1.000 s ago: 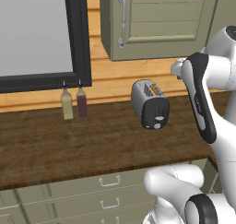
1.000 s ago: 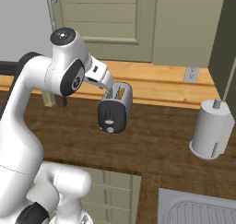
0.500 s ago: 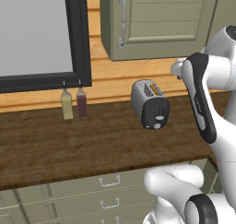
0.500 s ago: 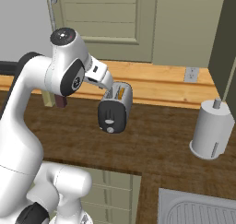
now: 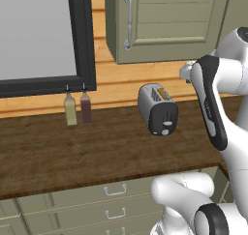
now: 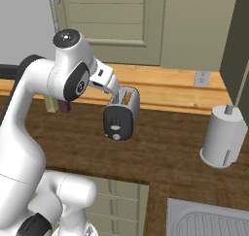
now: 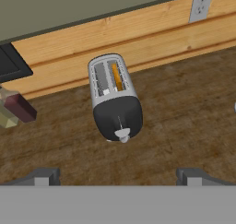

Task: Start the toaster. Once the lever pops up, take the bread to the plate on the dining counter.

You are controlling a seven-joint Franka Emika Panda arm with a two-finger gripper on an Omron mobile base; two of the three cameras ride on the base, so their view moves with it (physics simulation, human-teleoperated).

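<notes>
While my gripper [image 7: 117, 174] hangs spread wide and empty, the toaster [image 7: 114, 103] sits ahead of it on the tabletop [image 7: 184, 112], apart, long axis running away from me, black lever end nearest, bread [image 7: 117, 77] in one slot.

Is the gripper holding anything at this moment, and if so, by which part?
Nothing is held. The gripper hangs above the wooden counter with its jaws wide open, clear of the toaster; the bread sits in a slot.
</notes>
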